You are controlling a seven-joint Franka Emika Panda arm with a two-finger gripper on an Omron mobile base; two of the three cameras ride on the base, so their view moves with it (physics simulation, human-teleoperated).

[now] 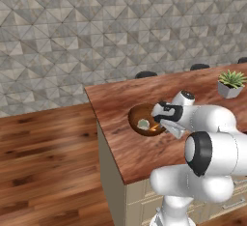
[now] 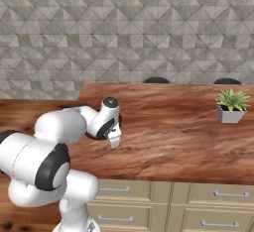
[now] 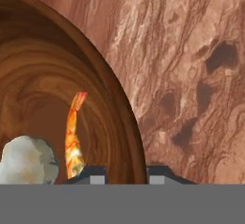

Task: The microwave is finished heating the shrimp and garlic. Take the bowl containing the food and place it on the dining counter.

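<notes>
Two fingertips (image 3: 98, 174) straddle the rim of the bowl (image 1: 140, 119), one inside and one outside, apparently clamped on its wall. You will find the bowl over the dining counter (image 1: 144, 157) near its corner, shrimp (image 3: 74, 139) and garlic (image 3: 26, 160) inside; whether it already rests there cannot be told.

Grey triangle-tiled wall (image 1: 96, 32), brown wooden floor (image 1: 43, 167), three dark stools (image 2: 157, 80) behind

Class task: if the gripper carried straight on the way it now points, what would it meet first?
Probably the bowl: the gripper straddles its rim, one fingertip inside near the shrimp, one outside above the dining counter. Depth is unclear.
</notes>
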